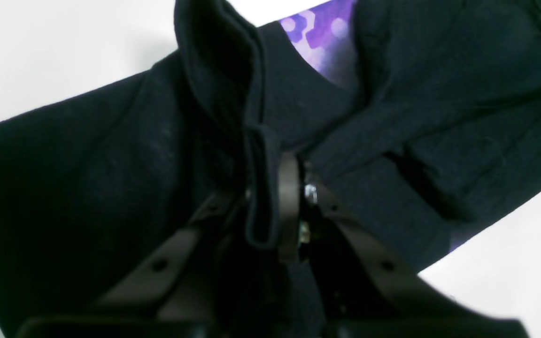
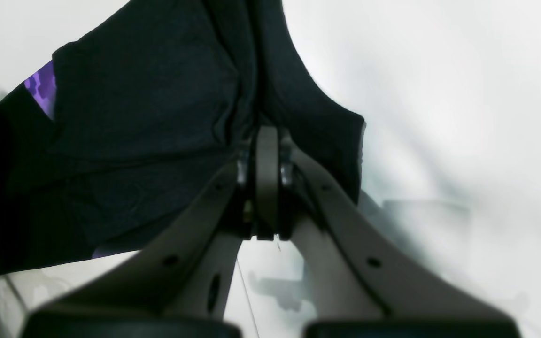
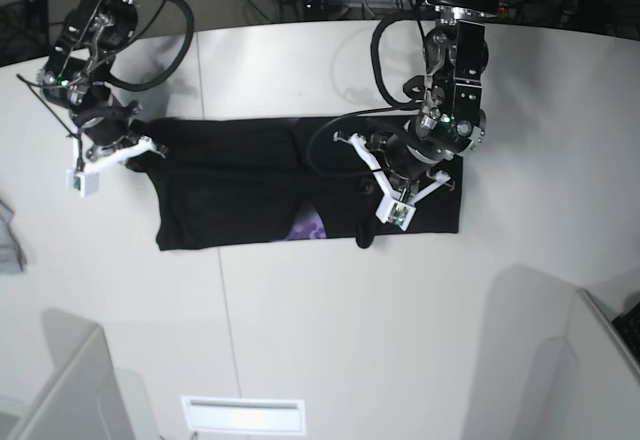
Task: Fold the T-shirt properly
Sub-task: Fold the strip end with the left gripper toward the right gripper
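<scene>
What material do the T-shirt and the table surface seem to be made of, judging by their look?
The T-shirt: soft matte black knit cloth, probably cotton; it creases and bunches where the left gripper and right gripper pinch it, and a purple print shows.
The table: smooth white surface, perhaps laminate or plastic; faint sheen, soft shadows, one thin seam.

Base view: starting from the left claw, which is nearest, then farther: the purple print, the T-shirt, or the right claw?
From the left claw:
1. T-shirt: pinched in it, at that end.
2. Purple print: by the shirt's lower edge, mid-table.
3. Right claw: at the shirt's opposite end.
</scene>
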Tool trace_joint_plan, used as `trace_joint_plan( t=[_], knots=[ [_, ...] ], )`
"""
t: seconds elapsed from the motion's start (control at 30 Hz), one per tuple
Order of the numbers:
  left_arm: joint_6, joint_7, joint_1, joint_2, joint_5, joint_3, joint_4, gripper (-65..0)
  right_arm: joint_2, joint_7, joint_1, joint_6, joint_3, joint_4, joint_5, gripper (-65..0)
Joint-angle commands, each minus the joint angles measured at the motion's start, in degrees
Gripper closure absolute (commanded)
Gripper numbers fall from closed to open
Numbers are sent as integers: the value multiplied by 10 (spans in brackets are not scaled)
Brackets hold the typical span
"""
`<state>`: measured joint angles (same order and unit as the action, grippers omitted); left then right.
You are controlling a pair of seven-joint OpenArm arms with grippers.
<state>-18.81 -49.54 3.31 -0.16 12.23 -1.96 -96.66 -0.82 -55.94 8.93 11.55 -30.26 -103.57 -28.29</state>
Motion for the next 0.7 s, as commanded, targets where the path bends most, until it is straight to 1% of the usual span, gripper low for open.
trace_joint_plan(
  t=[0.0, 0.37, 0.4, 0.47, 0.53, 0.6, 0.67],
  knots=[
    [0, 12, -9, 2, 7, 0, -11, 0, 5, 10, -6, 2, -1, -9, -8, 0],
    [0, 12, -9, 1, 10, 0, -11, 0, 5, 10, -5, 2, -1, -9, -8, 0],
    [0, 12, -9, 1, 11, -2, -11, -16, 5, 10, -5, 2, -1, -9, -8, 0],
    [0, 12, -9, 3, 11, -5, -11, -135, 5, 10, -5, 2, -1, -9, -8, 0],
    [0, 12, -9, 6, 12, -5, -11, -237, 5, 10, -5, 2, -1, -9, -8, 0],
    [0, 12, -9, 16, 13, -13, -11, -301, 5, 10, -5, 2, -1, -9, -8, 0],
    [0, 12, -9, 19, 13, -34, -13, -346, 5, 10, -5, 2, -1, -9, -8, 0]
  ],
)
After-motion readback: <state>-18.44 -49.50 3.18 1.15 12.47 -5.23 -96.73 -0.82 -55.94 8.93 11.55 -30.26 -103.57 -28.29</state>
